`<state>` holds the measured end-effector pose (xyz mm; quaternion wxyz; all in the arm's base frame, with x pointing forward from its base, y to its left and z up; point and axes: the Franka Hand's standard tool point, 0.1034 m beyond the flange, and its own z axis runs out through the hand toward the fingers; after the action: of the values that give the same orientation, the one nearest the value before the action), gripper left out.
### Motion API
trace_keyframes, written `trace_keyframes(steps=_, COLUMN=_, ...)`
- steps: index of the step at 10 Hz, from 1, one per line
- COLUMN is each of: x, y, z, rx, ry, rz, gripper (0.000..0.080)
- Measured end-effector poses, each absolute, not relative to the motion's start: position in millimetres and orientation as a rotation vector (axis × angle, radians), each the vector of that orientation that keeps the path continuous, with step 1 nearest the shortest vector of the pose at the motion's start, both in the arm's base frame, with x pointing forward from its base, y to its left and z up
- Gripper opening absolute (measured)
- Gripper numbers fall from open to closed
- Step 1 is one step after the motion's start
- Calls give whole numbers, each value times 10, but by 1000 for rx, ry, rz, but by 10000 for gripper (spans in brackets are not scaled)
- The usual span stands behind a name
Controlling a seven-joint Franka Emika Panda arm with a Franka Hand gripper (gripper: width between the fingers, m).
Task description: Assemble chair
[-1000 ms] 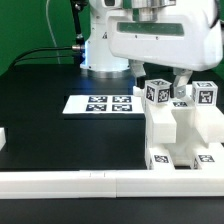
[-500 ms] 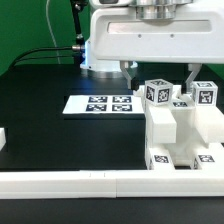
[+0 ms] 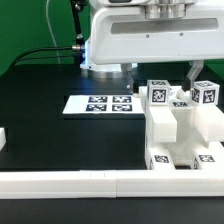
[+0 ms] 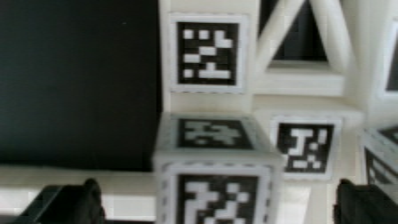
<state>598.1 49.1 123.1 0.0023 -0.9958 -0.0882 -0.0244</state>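
Near the table's [image 3: 40, 130] front right corner, against the front border rail [image 3: 60, 181], stands the partly built chair [image 3: 180, 135]. Directly above its tagged upper blocks hangs the gripper [image 3: 163, 72], fingers spread wide apart, touching nothing.

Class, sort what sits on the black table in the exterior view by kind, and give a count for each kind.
Partly built white chair: 1
Flat marker board: 1
Long white border rail: 1
Small white block at the exterior view's left edge: 1
Total: 4
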Motion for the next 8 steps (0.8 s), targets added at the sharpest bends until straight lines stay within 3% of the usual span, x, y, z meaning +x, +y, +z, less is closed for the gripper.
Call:
trace_keyframes(steps=2, x=5987, y=402, z=1223, rx=-3122, ry=-321, rz=-77, gripper=649)
trace_keyframes(steps=4, x=5985, y=417, z=1220, rx=-3126, ry=-260, rz=-76, gripper=398)
trace_keyframes(steps=5, x=5985, y=416, z=1220, rx=-3128, ry=-226, rz=-76, gripper=398)
trace_keyframes(steps=6, x=5986, y=416, z=1220, rx=-3131, ry=-142, rz=-77, gripper=282)
trace_keyframes(steps=8, x=5986, y=416, z=1220, rx=-3128, ry=105, rz=-76, gripper=282)
